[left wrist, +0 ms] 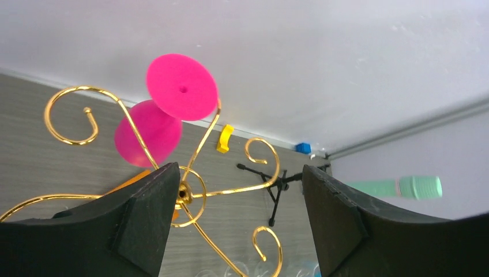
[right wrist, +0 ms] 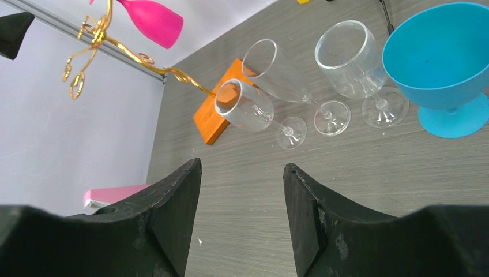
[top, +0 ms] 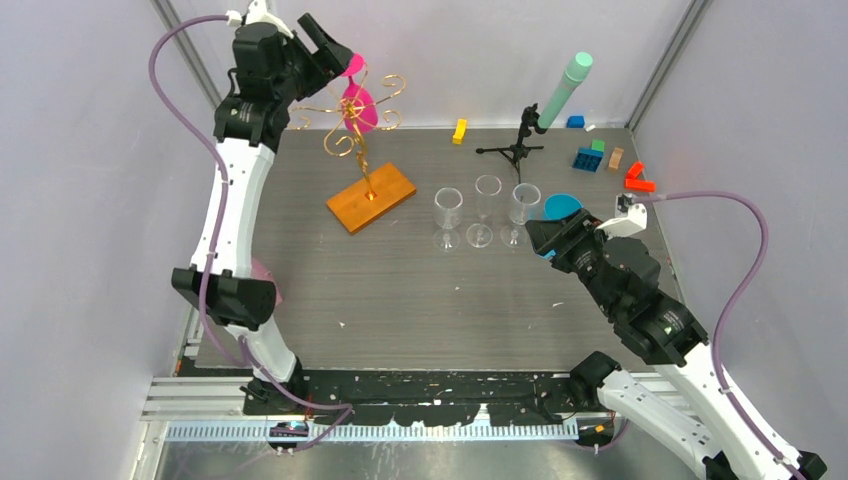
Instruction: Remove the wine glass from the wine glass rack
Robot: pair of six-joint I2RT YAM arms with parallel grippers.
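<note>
- Farthest left, a flat pink thing lies at the edge of the table, well to the near left of the rack.
- Next, the left gripper hangs high beside the rack's top, on its far-left side. Its jaws stand wide apart and grip nothing; in the wrist view the rack's gold curls show through the gap.
- The pink wine glass hangs from the rack's upper arms, tilted, foot up and bowl down. Its foot is just beside the left gripper's fingers, and I cannot tell whether they touch.
- The rack is a gold wire tree on a thin stem, fixed to a flat orange base that rests on the table.
- A yellow block lies right of the rack, by the back wall.
- Three clear glasses stand upright in a close row, right of the rack's base.
- A black tripod holding a mint-green tube stands farther right of the rack, towards the back.
- A blue cup sits beyond the clear glasses from the rack.
- The right gripper is well above the table, well right of the rack and just beside the blue cup, jaws parted and empty.
- Coloured blocks lie farthest right of the rack.
</note>
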